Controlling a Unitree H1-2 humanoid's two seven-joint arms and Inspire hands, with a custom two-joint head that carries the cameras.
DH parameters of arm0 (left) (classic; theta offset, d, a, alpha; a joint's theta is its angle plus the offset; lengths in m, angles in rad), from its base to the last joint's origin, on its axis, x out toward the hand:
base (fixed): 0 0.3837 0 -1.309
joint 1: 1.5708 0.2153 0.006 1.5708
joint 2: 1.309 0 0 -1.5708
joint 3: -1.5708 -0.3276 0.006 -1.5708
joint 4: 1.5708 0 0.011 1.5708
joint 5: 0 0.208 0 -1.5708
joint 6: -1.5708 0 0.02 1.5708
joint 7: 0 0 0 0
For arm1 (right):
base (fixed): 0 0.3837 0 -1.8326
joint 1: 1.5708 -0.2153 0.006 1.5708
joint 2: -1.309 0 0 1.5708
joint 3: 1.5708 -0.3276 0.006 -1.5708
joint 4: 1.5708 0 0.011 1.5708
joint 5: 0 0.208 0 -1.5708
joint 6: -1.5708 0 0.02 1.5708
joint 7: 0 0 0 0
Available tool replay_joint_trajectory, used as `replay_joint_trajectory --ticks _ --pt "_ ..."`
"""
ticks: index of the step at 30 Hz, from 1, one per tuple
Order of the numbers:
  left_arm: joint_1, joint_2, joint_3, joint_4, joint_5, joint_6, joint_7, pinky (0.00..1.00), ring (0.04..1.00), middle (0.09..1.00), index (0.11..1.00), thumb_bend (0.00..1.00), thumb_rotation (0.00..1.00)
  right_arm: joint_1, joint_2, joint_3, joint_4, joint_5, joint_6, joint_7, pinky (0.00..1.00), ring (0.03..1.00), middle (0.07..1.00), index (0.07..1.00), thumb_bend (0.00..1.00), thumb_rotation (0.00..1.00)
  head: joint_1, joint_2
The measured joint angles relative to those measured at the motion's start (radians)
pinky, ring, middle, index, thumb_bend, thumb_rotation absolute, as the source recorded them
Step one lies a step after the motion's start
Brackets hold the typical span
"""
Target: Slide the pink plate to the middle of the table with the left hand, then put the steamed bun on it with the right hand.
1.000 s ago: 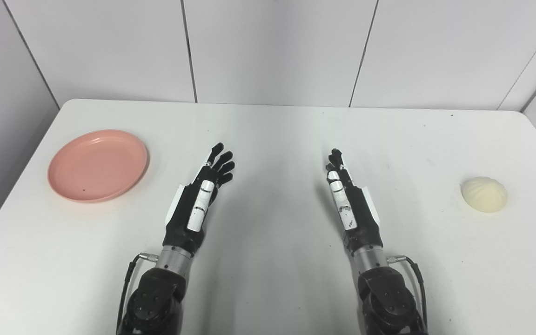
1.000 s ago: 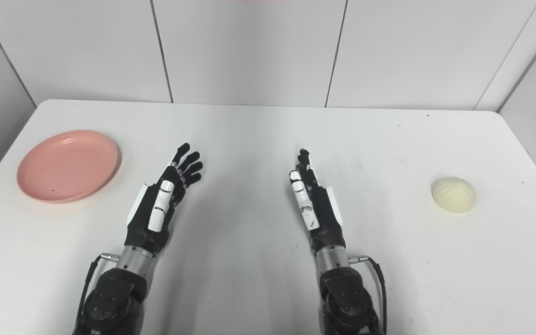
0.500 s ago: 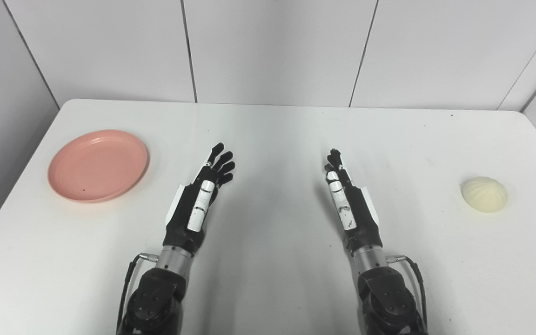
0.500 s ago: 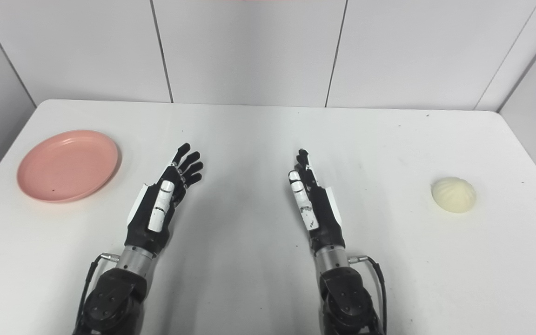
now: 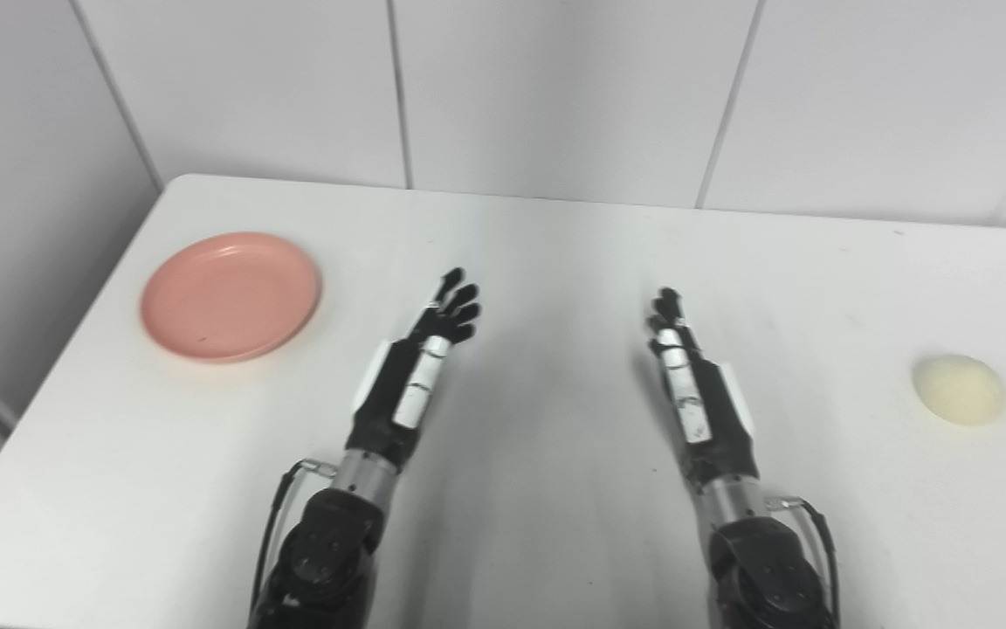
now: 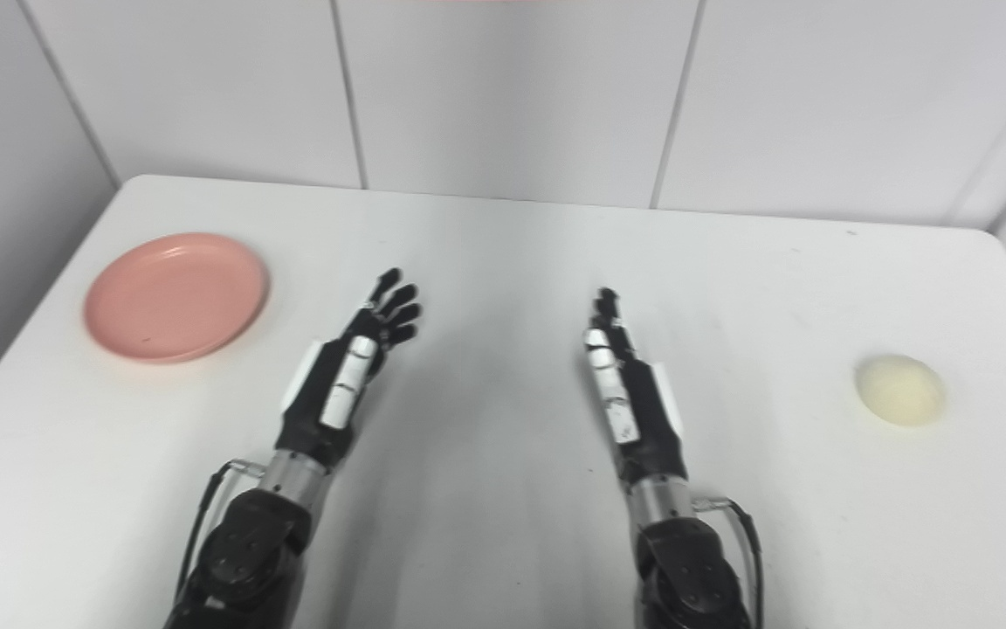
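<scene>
The whole picture has shifted since half a second ago: the table edge, plate and bun all sit displaced together and the frame is slightly blurred. This indicates camera motion, not object motion. Relative to the table, hands and objects hold the same arrangement, so no task step has begun.

The pink plate point(image 5: 231, 296) lies flat near the table's point(image 5: 555, 253) 10 o'clock corner, well apart from the centre. The steamed bun point(image 5: 960, 390) rests near the 3 o'clock edge, untouched.

The left hand point(image 5: 416, 376) hovers or rests just left of centre, fingers extended and spread toward 1 o'clock, holding nothing. The right hand point(image 5: 695, 384) mirrors it right of centre, fingers extended and close together toward 11 o'clock, also empty.

Judgement: the first step, sliding the plate, is pending. The left hand must travel toward 10 o'clock to reach the plate rim.

No other items are visible on the table. The path from plate to centre is unobstructed apart from the left hand itself. The right hand stands close to the target area and may need to stay clear during the slide.
</scene>
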Motion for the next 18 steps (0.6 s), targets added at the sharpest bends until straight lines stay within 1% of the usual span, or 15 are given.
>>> replay_joint_trajectory --ticks 1,2,5,12,18 --pt "-0.003 -0.003 0.000 0.003 0.006 0.000 0.004 0.91 0.922 0.948 0.951 0.54 1.00 0.000 -0.003 -0.002 0.002 0.003 0.000 0.002 1.00 0.998 1.000 1.000 0.22 1.00 0.015 -0.011" --pt "-0.006 -0.007 -0.001 0.007 0.008 -0.001 0.009 0.91 0.924 0.949 0.953 0.54 1.00 -0.001 -0.005 -0.004 0.003 0.008 0.000 0.004 1.00 0.999 1.000 1.000 0.22 1.00 0.015 -0.011" --pt "-0.014 -0.016 -0.005 0.018 0.015 -0.002 0.016 0.91 0.927 0.951 0.953 0.54 1.00 -0.003 -0.008 -0.009 0.005 0.023 0.000 0.011 1.00 1.000 1.000 1.000 0.20 1.00 0.044 -0.028" --pt "-0.022 -0.032 -0.006 0.032 0.043 -0.013 0.025 0.91 0.922 0.946 0.945 0.52 1.00 -0.003 -0.023 -0.011 0.001 0.042 -0.001 0.032 1.00 1.000 1.000 1.000 0.19 1.00 0.066 -0.031" --pt "-0.022 -0.042 -0.006 0.034 0.044 -0.025 0.026 0.91 0.924 0.947 0.945 0.51 1.00 -0.002 -0.026 -0.017 -0.002 0.047 -0.001 0.041 1.00 1.000 1.000 1.000 0.18 1.00 0.065 -0.029"
